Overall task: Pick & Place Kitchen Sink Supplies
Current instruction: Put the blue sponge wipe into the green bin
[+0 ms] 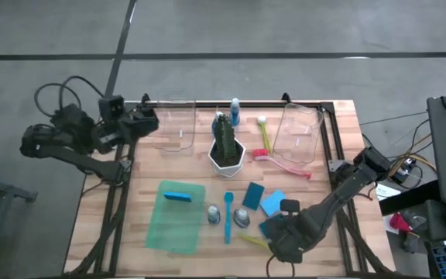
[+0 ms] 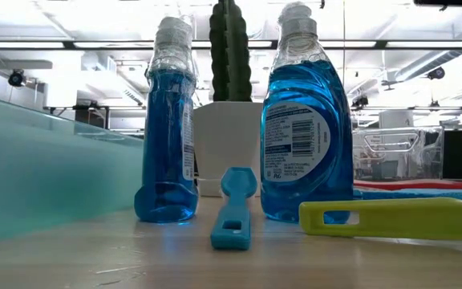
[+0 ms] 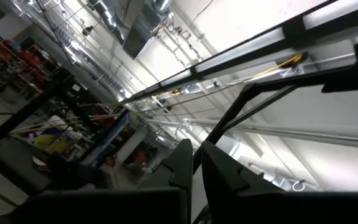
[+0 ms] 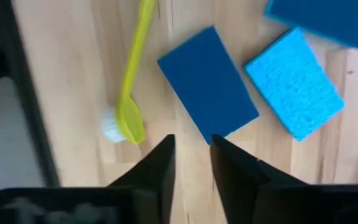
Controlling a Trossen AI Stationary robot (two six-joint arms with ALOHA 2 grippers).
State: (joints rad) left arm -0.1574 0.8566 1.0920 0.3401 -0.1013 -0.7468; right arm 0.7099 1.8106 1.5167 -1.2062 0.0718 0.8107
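My right gripper (image 1: 279, 234) (image 4: 192, 146) is open near the table's near edge, pointing down. Its fingertips stand just short of a corner of a dark blue sponge (image 4: 207, 84) that lies flat on the wood. Beside that sponge lie a light blue sponge (image 4: 294, 81), a second dark blue sponge (image 4: 328, 15) and a yellow brush (image 4: 132, 81). Two blue bottles (image 2: 167, 120) (image 2: 307, 120) stand upright mid-table with a blue brush (image 2: 233, 209) lying between them. Another dark sponge (image 1: 178, 197) lies on the green tray (image 1: 173, 229). My left gripper (image 1: 149, 122) (image 3: 196, 158) waits shut above the far left corner, tipped upward.
A cactus in a white pot (image 1: 226, 147) stands mid-table, with a blue bottle (image 1: 235, 112) behind it. Two clear bins (image 1: 175, 128) (image 1: 299, 133) stand at the far edge. A pink brush and a yellow-green one lie by the right bin. A metal frame (image 1: 327, 147) runs along the table's sides.
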